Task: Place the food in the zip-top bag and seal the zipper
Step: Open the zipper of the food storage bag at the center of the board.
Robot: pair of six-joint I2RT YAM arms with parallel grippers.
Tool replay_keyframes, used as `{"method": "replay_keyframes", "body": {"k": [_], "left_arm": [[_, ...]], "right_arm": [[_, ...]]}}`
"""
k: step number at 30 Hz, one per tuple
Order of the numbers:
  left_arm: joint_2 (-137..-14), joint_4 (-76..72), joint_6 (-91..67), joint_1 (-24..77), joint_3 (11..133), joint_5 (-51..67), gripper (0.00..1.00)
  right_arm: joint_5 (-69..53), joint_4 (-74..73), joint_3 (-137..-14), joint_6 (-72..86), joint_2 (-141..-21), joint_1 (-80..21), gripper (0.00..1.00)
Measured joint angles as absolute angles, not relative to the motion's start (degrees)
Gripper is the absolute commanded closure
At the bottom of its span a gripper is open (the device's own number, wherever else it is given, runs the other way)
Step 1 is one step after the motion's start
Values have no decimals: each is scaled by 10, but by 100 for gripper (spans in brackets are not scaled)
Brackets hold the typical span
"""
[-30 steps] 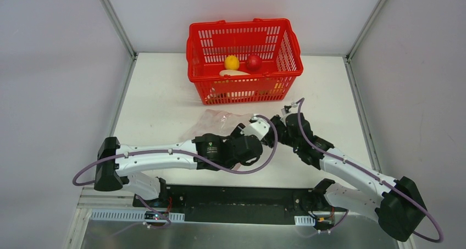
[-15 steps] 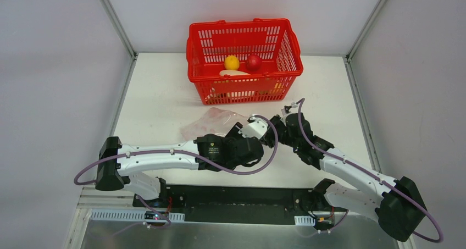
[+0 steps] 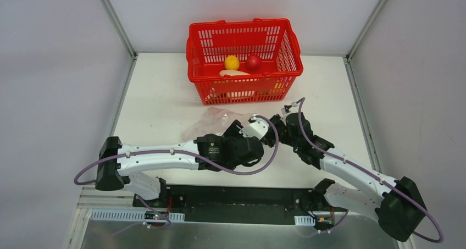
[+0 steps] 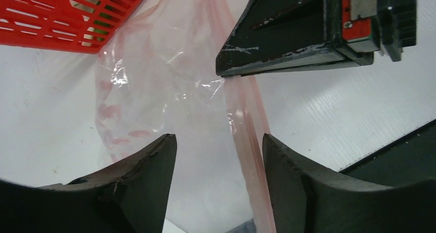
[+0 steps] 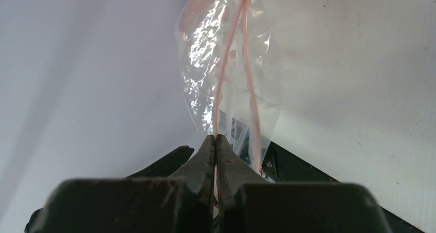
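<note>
The right end effector is pinched shut on one zipper lip; the left end effector is spread wide, empty, astride the zip-top bag. Both lips could be caught there, shutting the mouth. The food is seen in the basket at 12 o'clock.

I see the clear, crinkly bag held up over the worktop near the basket. Its pink zipper gapes (one strip pinched in my right hand). The yellow ball, red ball and radish lie in the basket.
</note>
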State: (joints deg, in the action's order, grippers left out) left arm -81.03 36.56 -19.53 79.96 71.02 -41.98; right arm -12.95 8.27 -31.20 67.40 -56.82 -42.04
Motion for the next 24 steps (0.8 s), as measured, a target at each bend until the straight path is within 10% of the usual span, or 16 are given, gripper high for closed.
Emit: {"method": "replay_keyframes", "body": {"k": [24], "left_arm": [[-842, 362, -186, 818, 710, -435, 30]], "right_arm": [[-133, 91, -328, 687, -566, -417, 100]]}}
